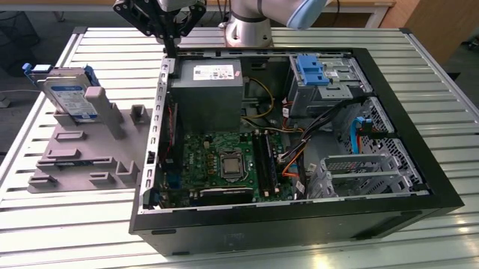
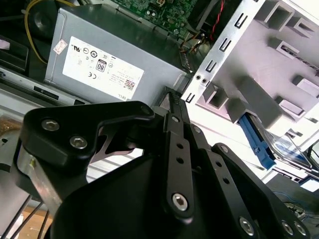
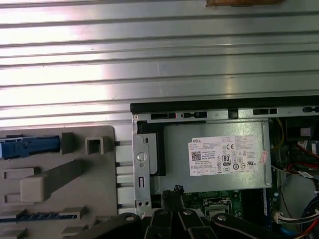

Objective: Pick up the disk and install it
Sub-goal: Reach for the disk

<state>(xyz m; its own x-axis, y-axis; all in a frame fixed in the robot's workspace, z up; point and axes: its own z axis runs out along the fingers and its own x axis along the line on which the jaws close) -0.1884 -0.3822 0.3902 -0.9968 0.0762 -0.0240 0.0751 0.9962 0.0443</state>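
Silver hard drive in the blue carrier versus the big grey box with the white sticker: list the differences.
The silver hard drive in its blue plastic carrier stands leaning on the grey plastic fixture outside the open black computer case; the large grey metal box sits inside it. The drive is far smaller than the box. The drive is framed in blue; the box is plain grey. Both carry printed labels.

Small print and marks are being carried by a white sticker (image 3: 227, 156) on the grey box (image 3: 174, 159); a white-and-blue label (image 1: 75, 103) is being shown on the disk (image 1: 60, 83).
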